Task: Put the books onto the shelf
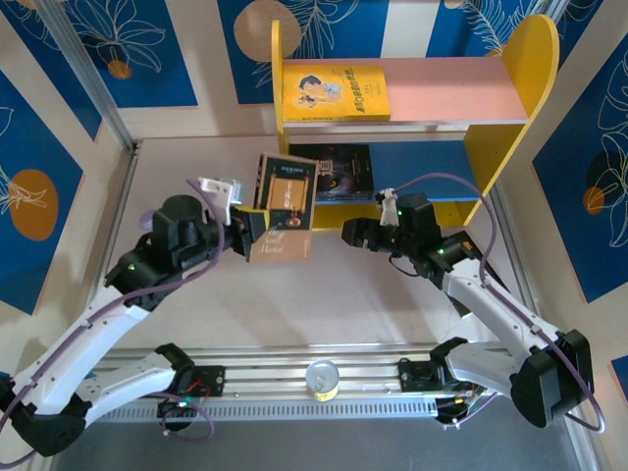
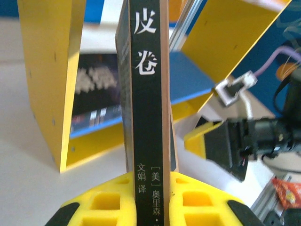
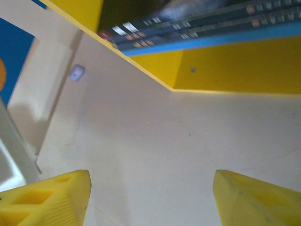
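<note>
We see the left gripper [image 2: 150,195] clamped tight on a thin paperback with a black spine and white Chinese characters [image 2: 148,117]. The book stands upright between the two yellow fingers [image 2: 101,200], its spine facing the wrist camera and both covers pressed by the pads. From above, this gripper [image 1: 245,224] holds the book [image 1: 285,208] clear of the white table [image 1: 294,314], over its middle; the tan cover tilts up towards the camera, and the top edge is just in front of the shelf's left panel.

The small wooden shelf with yellow side panels, a pink upper board and a blue lower board [image 1: 515,88] stands at the far edge of the table, towards the far right corner. A bright yellow cartoon-cover book [image 1: 336,93] lies flat on the left part of the pink board; a flat stack of dark-cover books [image 1: 334,172] lies on the blue board beneath it.

The right gripper [image 1: 353,234] hovers well above the table just in front of the lower tier, to the right of the held book and apart from it. Its yellow fingers [image 3: 51,200] stand well apart with bare table between them, holding nothing; the dark stack [image 3: 188,26] lies just ahead of them.
</note>
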